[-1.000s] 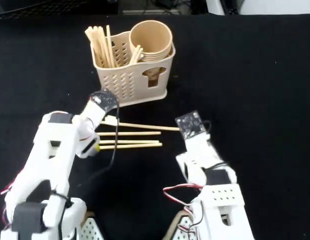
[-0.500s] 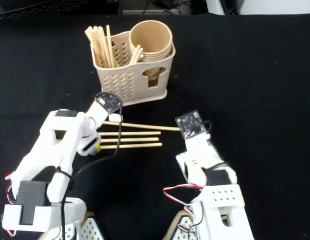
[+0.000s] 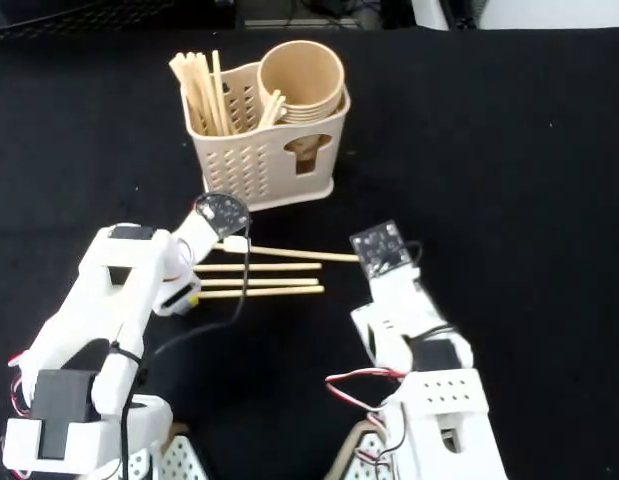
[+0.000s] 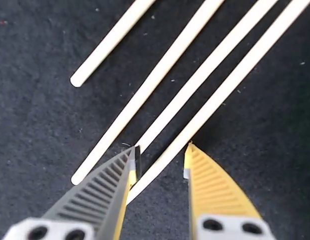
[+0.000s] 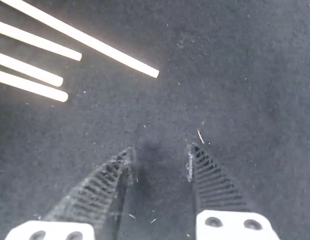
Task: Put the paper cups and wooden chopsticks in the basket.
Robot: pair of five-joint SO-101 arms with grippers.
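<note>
Fingertips of the left gripper (image 4: 160, 150) stand apart, open, straddling one end of the lowest chopstick (image 4: 235, 75). Its shaft runs away from the jaws toward the upper right of the left wrist view, so a squeeze here would likely catch it near its tip, not its middle. Three more loose chopsticks (image 3: 261, 267) lie parallel beside it, left-to-right across the centre of the high view, just below the basket (image 3: 259, 165), where paper cups (image 3: 301, 75) stand stacked. The right gripper (image 5: 161, 150), also open, hovers over bare black cloth (image 5: 235, 75) just off their far ends, so the left arm looks better placed.
</note>
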